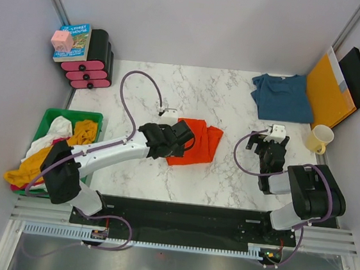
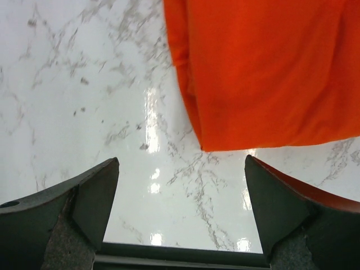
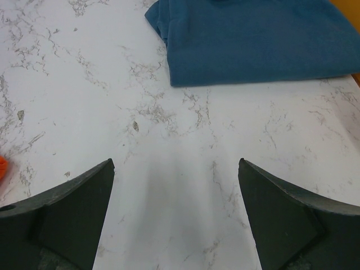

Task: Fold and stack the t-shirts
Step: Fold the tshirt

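Mug [image 1: 320, 138] near teal t-shirt [image 1: 282, 97], overhead only

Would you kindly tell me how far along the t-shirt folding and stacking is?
Done: the orange t-shirt mid-table and the blue t-shirt at the far right both look folded. In hand: nothing; the left fingers and right fingers stand open and empty. Still to do: stacking, since the shirts lie apart.
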Robot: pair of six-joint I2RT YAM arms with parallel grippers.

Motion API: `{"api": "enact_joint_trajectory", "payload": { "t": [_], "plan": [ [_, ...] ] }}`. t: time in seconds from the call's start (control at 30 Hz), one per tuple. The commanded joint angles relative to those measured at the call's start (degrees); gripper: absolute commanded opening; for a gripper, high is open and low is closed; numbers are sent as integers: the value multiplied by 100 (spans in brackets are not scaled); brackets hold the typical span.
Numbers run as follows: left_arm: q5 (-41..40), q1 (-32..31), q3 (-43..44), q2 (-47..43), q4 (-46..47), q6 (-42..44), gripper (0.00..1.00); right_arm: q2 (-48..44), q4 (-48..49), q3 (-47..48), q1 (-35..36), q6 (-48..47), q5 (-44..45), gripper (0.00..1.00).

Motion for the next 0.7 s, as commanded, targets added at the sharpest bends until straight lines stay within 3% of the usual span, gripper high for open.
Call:
{"api": "enact_joint_trajectory", "payload": {
  "t": [0.0,0.07,0.3,0.37,0.47,0.57,0.67],
  "plan": [
    [-270,-78,-285,-692,-789,-1743,100,-44,261,39,-20,-5,-424,98],
    [-173,-96,-471,-1000,-655,-1848,100,-71,234,56,-159,-14,-900,98],
    [-181,-131,-727,-1546,-575,-1866,100,-62,208,83,-204,-14,-1024,98],
    [-365,-148,-727,-1546,-724,-2173,100,-263,77,135,-344,-338,-2067,98],
    [-462,-148,-832,-1625,-725,-2630,100,-826,-2002,1100,-284,-638,-2571,98],
    [-393,-131,-850,-1485,-734,-2798,100,-915,-3304,2075,-301,-67,-1994,98],
    [-253,-131,-736,-1230,-716,-2745,100,-713,-6162,3551,-275,-13,-2517,98]
  ]
}}
